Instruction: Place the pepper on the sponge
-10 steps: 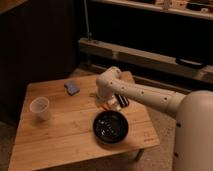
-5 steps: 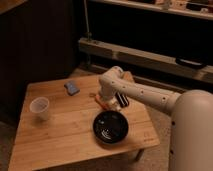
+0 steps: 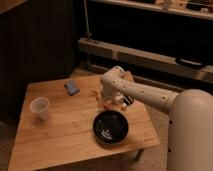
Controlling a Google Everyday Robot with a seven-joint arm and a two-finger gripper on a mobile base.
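1. Pepper (image 3: 95,93), one slim orange-red sliver, shows low over the wood up and to the left of the black bowl, just beside the gripper; whether it touches the table cannot be told.
2. One small blue-grey rectangular sponge (image 3: 72,87) with rounded corners lies flat, farther up and to the left of the bowl than the pepper, apart from the pepper and with nothing on it.
3. One gripper (image 3: 106,101), on the end of the single white arm (image 3: 145,95), hangs directly above the bowl's far rim, close to the tabletop; whether it is clamped on anything cannot be told.
4. One round black bowl (image 3: 110,127) sits near the table's front right part.
5. One black ridged rectangular item (image 3: 128,101) lies just beyond the bowl to the right, partly behind the arm.
6. One clear plastic cup (image 3: 40,107) stands upright well to the left of the bowl.
7. One low wooden slatted table (image 3: 65,140) carries all of these.
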